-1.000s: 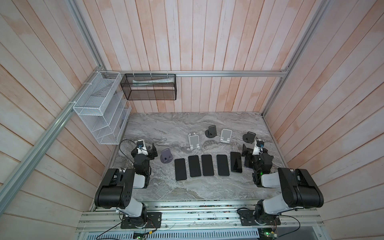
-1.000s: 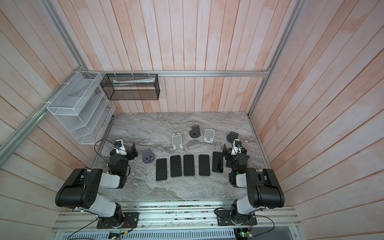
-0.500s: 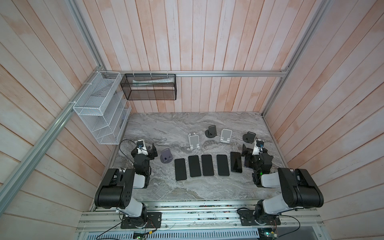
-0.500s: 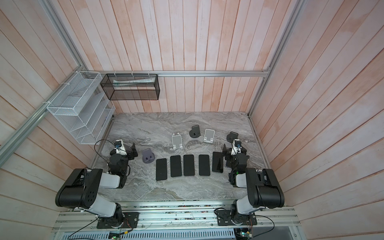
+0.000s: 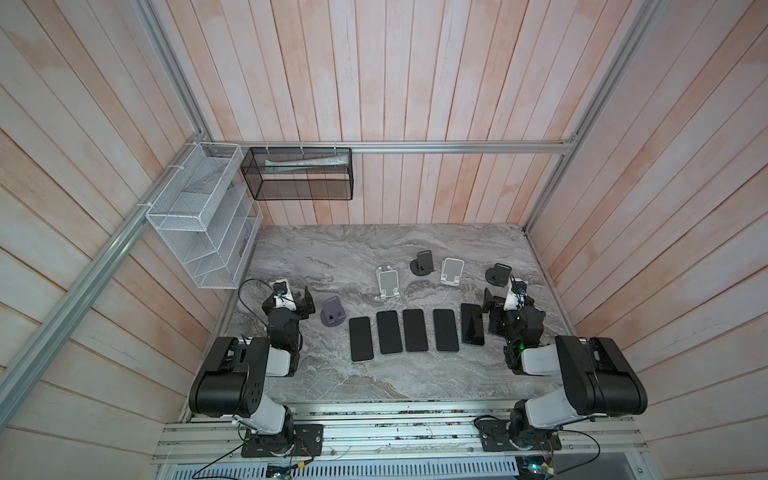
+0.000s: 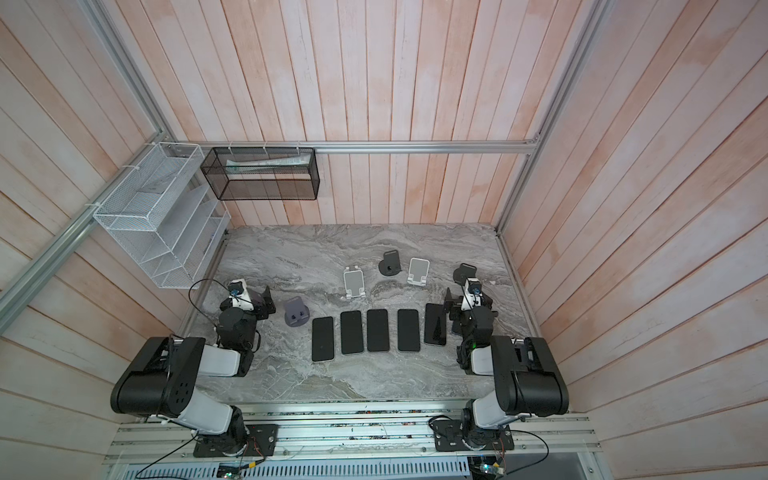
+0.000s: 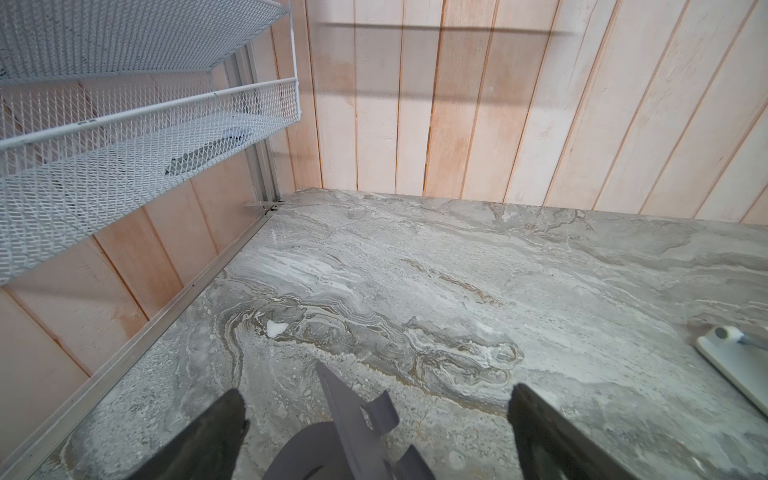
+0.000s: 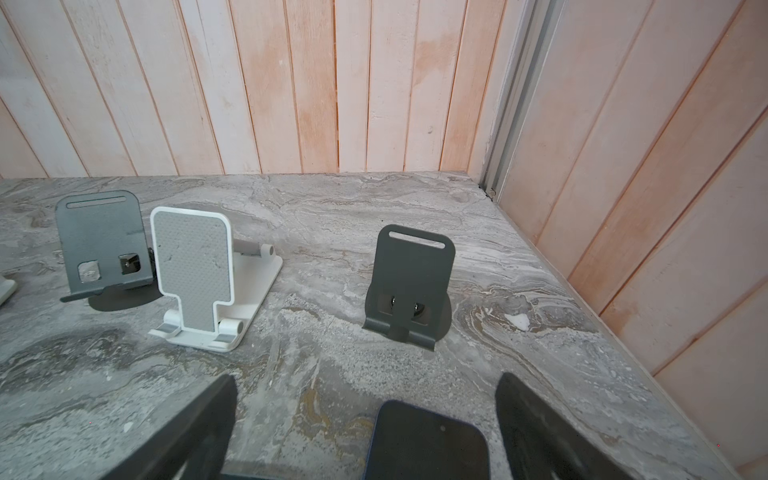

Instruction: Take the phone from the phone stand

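Note:
Several dark phones (image 5: 415, 330) lie flat in a row on the marble table (image 5: 374, 249). Behind them stand a purple-grey phone stand (image 5: 332, 318), two white stands (image 5: 388, 282) (image 5: 452, 271) and two dark stands (image 5: 423, 264) (image 5: 498, 274). Every stand in view is bare. My left gripper (image 5: 291, 303) is open beside the purple-grey stand (image 7: 353, 428), which shows between its jaws in the left wrist view. My right gripper (image 5: 505, 305) is open low over another flat phone (image 8: 428, 440), short of the dark stand (image 8: 409, 282).
A white wire rack (image 5: 199, 216) hangs on the left wall and a black mesh basket (image 5: 299, 174) on the back wall. Wooden walls close the table on three sides. Both arm bases (image 5: 232, 382) (image 5: 582, 374) sit at the front edge.

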`<state>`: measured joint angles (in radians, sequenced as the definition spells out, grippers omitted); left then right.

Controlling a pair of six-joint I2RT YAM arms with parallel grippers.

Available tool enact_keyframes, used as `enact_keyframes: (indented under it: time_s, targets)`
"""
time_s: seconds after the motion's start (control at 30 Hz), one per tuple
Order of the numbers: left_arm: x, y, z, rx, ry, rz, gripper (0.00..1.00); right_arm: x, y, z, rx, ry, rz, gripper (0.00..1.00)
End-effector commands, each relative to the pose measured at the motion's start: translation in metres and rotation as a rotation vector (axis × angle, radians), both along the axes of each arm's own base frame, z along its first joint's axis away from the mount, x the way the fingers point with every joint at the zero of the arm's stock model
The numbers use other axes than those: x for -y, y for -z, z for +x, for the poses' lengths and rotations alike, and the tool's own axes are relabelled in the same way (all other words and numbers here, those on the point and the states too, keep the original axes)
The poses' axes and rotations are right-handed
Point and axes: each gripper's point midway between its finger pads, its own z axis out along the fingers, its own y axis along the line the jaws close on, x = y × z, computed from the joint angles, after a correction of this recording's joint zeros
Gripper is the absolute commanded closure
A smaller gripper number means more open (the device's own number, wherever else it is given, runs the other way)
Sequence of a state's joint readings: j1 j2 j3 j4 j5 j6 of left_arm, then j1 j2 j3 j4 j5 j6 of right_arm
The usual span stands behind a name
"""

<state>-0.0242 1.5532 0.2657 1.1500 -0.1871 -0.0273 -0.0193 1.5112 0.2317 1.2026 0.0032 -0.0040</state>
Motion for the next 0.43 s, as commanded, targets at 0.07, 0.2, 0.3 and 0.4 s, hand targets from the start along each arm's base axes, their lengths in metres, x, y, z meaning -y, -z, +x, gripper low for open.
enact_keyframes:
  time_s: [0.07, 0.2, 0.3, 0.4]
  targets:
    - [0.0005, -0.0043, 0.0018, 0.012, 0.005, -0.009, 0.00, 0.0015, -0.0020, 0.0015, 0.005, 0.014, -0.010, 0.02]
    - [0.0005, -0.0046, 0.0019, 0.012, 0.005, -0.009, 0.00, 0.0020, -0.0017, 0.0025, 0.003, 0.017, -0.007, 0.02]
    - [0.0008, -0.0045, 0.0019, 0.012, 0.006, -0.008, 0.00, 0.0025, -0.0015, 0.0041, 0.000, 0.020, -0.001, 0.02]
    - [0.0005, -0.0041, 0.0016, 0.011, 0.005, -0.009, 0.00, 0.0030, -0.0011, 0.0036, -0.003, 0.021, -0.002, 0.03]
